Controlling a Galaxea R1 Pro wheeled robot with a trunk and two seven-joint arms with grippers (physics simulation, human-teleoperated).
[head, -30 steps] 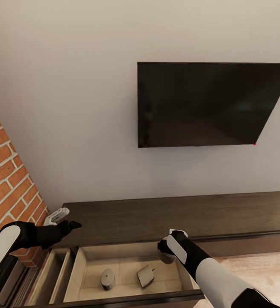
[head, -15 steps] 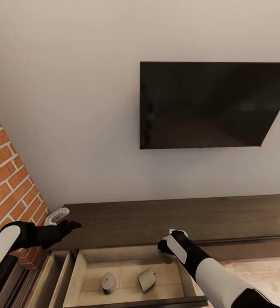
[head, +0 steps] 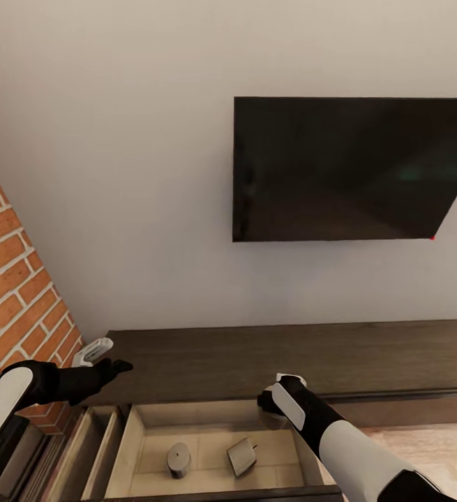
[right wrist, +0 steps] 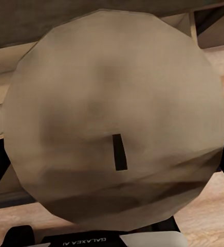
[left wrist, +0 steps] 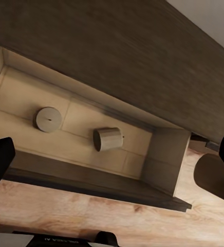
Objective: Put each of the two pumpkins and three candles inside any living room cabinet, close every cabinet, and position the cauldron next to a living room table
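Observation:
The long dark-brown cabinet stands under the wall, and one drawer is pulled open. Two pale candles lie inside it: one upright, one on its side; the left wrist view shows them too. My right gripper hovers over the drawer's far right corner, shut on a third candle with its wick end facing the camera. My left gripper hangs open above the cabinet's left end, its fingers spread wide. The pumpkins, cauldron and table are out of view.
A brick fireplace rises at the left, close to my left arm. A black TV hangs on the wall above the cabinet. A narrower drawer beside the open one also stands out. Light wood floor lies at the right.
The head camera has shifted a little, so the TV and cabinet sit slightly further right in the picture. Both arms keep their poses, and the candle stays in the right gripper.

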